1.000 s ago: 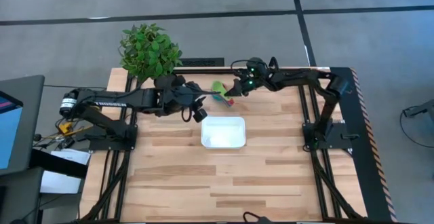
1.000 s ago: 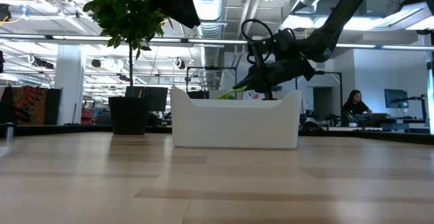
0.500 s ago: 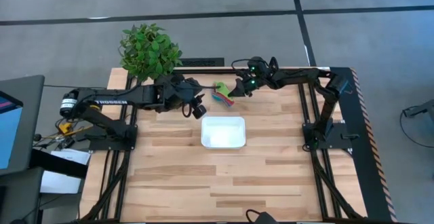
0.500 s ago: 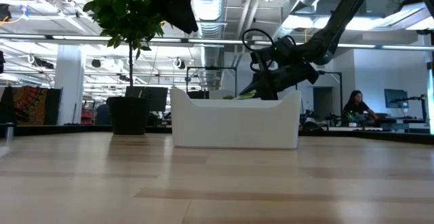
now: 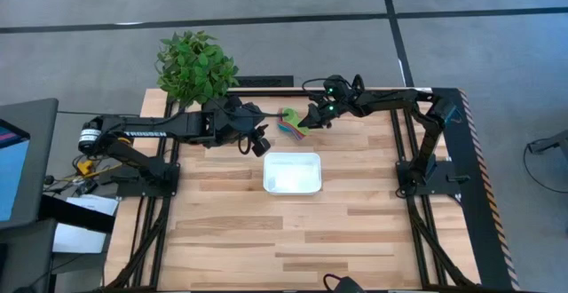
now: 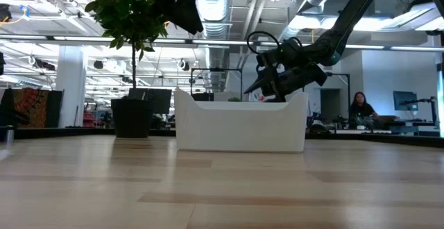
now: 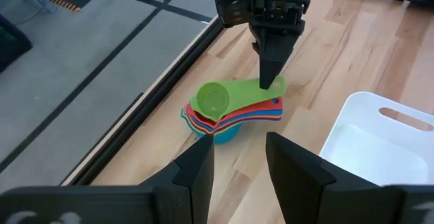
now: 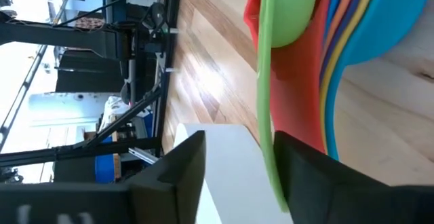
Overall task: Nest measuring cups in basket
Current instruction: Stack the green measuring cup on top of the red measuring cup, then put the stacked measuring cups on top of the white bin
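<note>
- High view: the measuring cups (image 5: 291, 122) sit in a fanned, nested stack on the wooden table (image 5: 266, 240), near its far edge and just beyond the white basket (image 5: 292, 172), which lies apart from them. The right gripper (image 5: 312, 121) reaches in from the right and meets the stack at the handle end. The left gripper (image 5: 257, 139) is near the basket's far left corner, beside the stack without touching it. A potted plant (image 5: 195, 65) stands at the table's far left corner.
- Low view: the basket (image 6: 240, 121) stands in the middle of the table, and the right gripper (image 6: 267, 87) hangs just behind its rim. The cups are almost wholly hidden by the basket wall. The plant (image 6: 125, 14) rises at the left, and a seated person (image 6: 361, 107) shows in the room beyond.
- Left wrist view: the left claw's fingers (image 7: 195, 173) are spread apart and grasp nothing. Ahead, the green cup (image 7: 220, 98) tops the stack, over red, orange and blue ones, with the right gripper's open fingers on either side of the green handle. A corner of the basket (image 7: 359, 132) is near the stack.
- Right wrist view: the right claw's fingers (image 8: 183, 163) straddle the green cup's handle (image 8: 268, 136) without pinching it. The basket (image 8: 224, 176) is beyond.
</note>
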You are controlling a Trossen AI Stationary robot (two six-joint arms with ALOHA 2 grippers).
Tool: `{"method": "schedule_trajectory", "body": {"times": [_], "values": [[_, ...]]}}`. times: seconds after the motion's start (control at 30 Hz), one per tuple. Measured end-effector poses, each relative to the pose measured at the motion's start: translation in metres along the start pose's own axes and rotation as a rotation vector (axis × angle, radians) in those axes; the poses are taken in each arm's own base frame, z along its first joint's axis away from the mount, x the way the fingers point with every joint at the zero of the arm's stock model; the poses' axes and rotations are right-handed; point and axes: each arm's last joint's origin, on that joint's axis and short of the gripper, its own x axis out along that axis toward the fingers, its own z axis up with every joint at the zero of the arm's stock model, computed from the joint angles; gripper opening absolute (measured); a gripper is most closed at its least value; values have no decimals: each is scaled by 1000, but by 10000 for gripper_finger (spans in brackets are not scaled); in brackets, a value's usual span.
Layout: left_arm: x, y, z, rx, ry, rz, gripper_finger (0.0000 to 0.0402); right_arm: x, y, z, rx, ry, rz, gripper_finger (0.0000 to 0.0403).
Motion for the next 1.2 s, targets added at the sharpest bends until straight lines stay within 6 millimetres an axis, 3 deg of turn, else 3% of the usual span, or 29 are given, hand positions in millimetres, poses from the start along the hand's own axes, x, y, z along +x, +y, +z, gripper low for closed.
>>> {"method": "schedule_trajectory", "body": {"times": [0.23,0.5,0.73,0.9,1.07,1.2], "values": [[-1,-2,0,-3,-1,-7,125,-1,-1,-1,17,-4,-20,227],[-2,-3,-1,-8,2,-15,125,-27,22,-4,-95,-137,-161,207],[-1,-3,-1,1,3,-17,125,-47,25,-2,-162,-202,-263,190],[-1,-3,-1,1,5,-25,125,-48,32,21,-229,-202,-279,199],[-2,1,-1,-23,16,-19,125,-40,49,58,-373,-160,-308,218],[-13,9,-1,-95,27,-6,125,-35,53,79,-354,-120,-310,224]]}}
